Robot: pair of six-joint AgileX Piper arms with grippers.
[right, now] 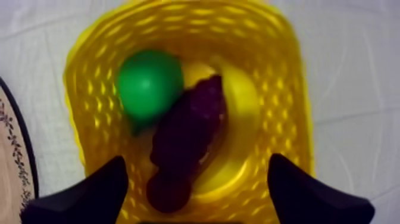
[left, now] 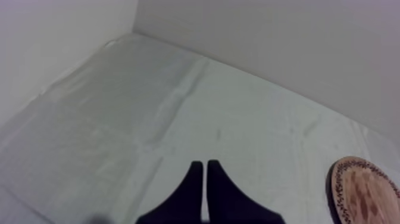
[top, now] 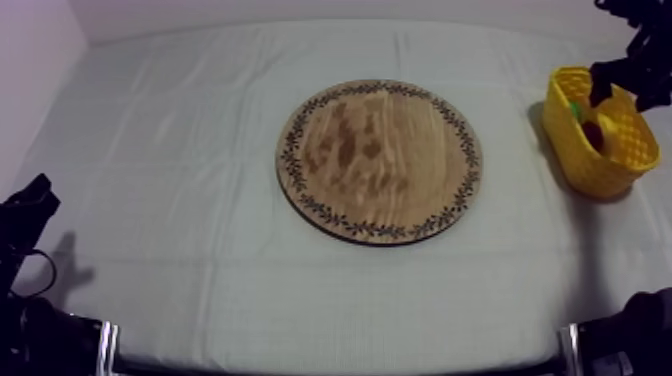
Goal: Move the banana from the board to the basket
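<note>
At the near left edge of the worktop (top: 180,200) the left hand (top: 30,205) sits low. Seen from its own wrist, the left hand (left: 205,164) has its two black fingers lying together as a narrow wedge, closed on nothing, above the grey-white cloth (left: 178,107). The edge of the round wooden board (left: 363,190) is well off to its right.

The round wooden board (top: 380,160) lies flat at the middle of the worktop, with dark grain across its face (a ring of small leaf shapes runs round the rim).

Well to the right of it stands the yellow basket (top: 620,150), with the right hand (top: 615,80) just above its opening. From the right wrist, the right hand (right: 196,162) has its fingers wide apart and grips nothing, one at each side of the fruit in the yellow basket (right: 89,137). Inside lie a round green fruit (right: 149,83), a dark bunch of grapes (right: 187,137) and the banana (right: 241,101), which is partly under the grapes. The board's rim (right: 12,155) shows just beside the basket.
</note>
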